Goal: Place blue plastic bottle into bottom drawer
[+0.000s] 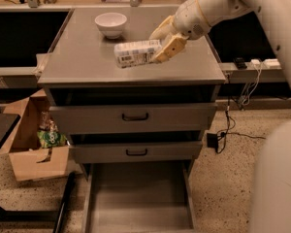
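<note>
Grey-topped metal bench [82, 69] fills the middle of the camera view, on speckled floor [237, 178].

Camera view:
- White bowl [110, 24] sits upright at the back of the bench top, left of centre.
- Blue plastic bottle [137, 53] lies on its side over the middle of the bench top, in front of the bowl and a little right of it. Pale label with a barcode faces the camera. Can't tell if it touches the bench top.
- Claw [155, 48] is over the bench top at the bottle's right end, clamped on the bottle, one tan finger behind it and one in front.
- White arm [233, 4] comes in from past the bench's back right corner.
- Two upper drawers in the bench front, dark handles [135, 116], both pushed in.
- Bottom drawer [138, 198] is pulled out at the foot of the bench, with bare flat floor and low sides. The bottle isn't in it.
- Cardboard box [31, 152] stands on the floor left of the bench, green packet [51, 137] inside.
- Black adapter [212, 141] and cables lie on the floor right of the bench.
- White robot body [279, 188] is right of the bench, at the lower right edge.
</note>
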Tool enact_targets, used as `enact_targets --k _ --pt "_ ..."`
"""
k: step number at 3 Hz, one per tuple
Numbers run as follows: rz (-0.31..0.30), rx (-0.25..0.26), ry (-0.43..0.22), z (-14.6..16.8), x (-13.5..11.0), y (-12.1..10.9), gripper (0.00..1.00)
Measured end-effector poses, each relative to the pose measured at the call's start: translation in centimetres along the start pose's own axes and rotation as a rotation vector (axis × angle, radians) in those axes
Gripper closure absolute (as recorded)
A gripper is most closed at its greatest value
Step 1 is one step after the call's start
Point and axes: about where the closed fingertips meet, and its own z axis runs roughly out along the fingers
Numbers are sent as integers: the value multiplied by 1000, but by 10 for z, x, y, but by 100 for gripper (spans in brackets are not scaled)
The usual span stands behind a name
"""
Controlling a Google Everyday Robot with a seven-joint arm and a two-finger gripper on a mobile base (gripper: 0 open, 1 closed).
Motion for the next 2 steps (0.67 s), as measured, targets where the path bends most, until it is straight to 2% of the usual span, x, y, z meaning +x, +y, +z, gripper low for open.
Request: enact_targets --k 1,2 --pt "-97 83 -23 -29 -44 32 100" --pt "-90 67 -46 -19 -55 79 100"
